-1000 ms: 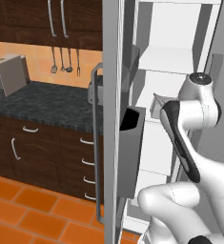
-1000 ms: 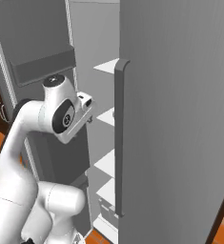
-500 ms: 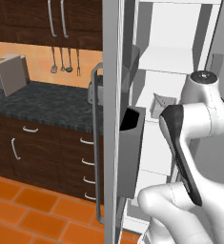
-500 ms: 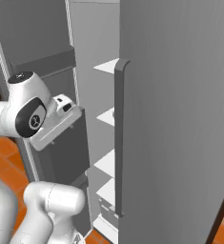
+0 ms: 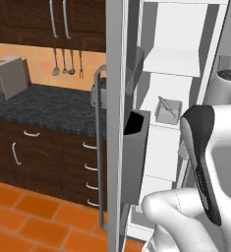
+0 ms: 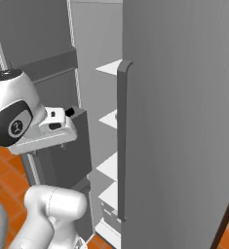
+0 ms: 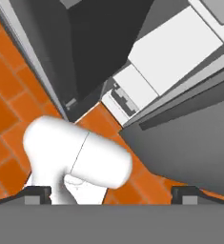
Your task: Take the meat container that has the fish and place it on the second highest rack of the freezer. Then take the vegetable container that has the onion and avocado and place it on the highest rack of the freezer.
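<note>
On the freezer (image 5: 172, 59) shelf sits a tray (image 5: 167, 110) (gripper (image 7: 111, 194) spread wide).

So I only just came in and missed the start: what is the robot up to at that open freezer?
The arm stands before the open freezer with its gripper open and holding nothing, pointing down at the orange floor. One container already sits on a white shelf inside. No second container is in hand.

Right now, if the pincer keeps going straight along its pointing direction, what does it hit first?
Probably the robot's own white base, then the orange floor. The open pincer points down beside the freezer; depth is unclear.
</note>
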Tool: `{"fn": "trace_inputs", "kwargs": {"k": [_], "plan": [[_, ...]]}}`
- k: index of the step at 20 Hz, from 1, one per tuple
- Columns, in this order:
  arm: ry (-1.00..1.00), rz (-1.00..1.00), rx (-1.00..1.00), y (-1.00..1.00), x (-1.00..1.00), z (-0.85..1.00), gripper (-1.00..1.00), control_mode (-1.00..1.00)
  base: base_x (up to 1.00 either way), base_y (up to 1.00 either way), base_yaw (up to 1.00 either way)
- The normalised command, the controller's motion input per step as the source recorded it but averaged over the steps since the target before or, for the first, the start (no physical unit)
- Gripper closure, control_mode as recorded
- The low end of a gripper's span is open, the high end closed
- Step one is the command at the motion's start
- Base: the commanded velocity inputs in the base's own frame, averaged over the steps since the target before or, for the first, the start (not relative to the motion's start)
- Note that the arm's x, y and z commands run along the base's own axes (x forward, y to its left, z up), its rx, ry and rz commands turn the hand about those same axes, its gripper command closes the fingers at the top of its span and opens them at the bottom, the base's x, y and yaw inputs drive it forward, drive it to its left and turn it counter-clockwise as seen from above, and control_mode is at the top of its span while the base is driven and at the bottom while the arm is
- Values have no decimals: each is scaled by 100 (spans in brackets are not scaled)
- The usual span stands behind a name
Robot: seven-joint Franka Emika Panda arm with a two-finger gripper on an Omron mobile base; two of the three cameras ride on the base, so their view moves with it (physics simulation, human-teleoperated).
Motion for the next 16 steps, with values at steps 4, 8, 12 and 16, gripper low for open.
{"fn": "trace_inputs", "kwargs": {"k": [4,8,12,16], "plan": [[-3,-50,12,16,-49,0,-100,-100,0,0,0],[-2,-25,1,11,0,13,-100,-100,0,0,0],[0,-3,2,-7,-8,0,-100,-100,0,0,0],[0,-13,7,0,-26,0,-100,-100,0,0,0]]}}
